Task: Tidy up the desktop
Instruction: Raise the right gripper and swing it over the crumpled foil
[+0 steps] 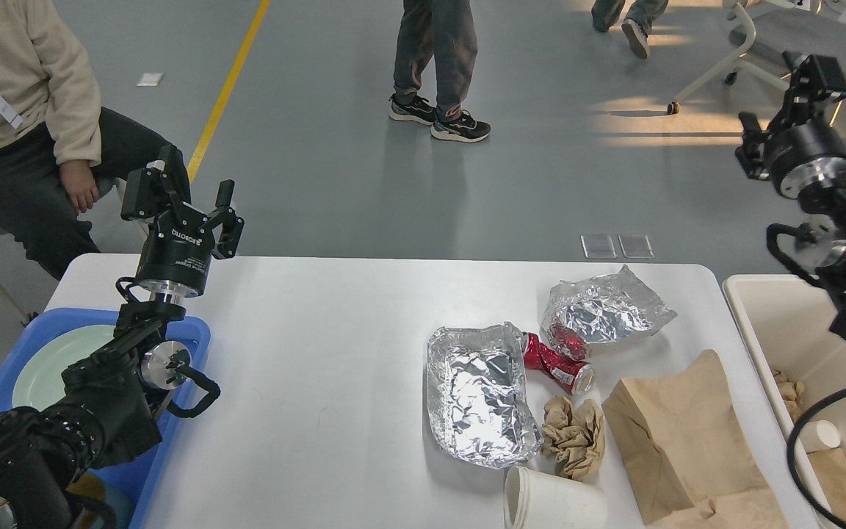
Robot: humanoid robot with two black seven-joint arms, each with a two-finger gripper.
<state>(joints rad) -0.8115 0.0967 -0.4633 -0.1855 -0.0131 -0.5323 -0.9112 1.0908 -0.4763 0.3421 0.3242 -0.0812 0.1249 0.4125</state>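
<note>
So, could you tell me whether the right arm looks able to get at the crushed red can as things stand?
Probably yes. The right claw is raised off past the table's right edge, but the crushed red can lies uncovered on the desktop. The foil tray and crumpled foil touching it could crowd a grasp.

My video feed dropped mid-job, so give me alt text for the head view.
Trash sits on the right half of the white desktop: foil tray, crushed red can, foil wad, crumpled paper, brown bag, tipped cup. Left claw hangs open above the blue tray; right claw is raised beyond the bin.
</note>
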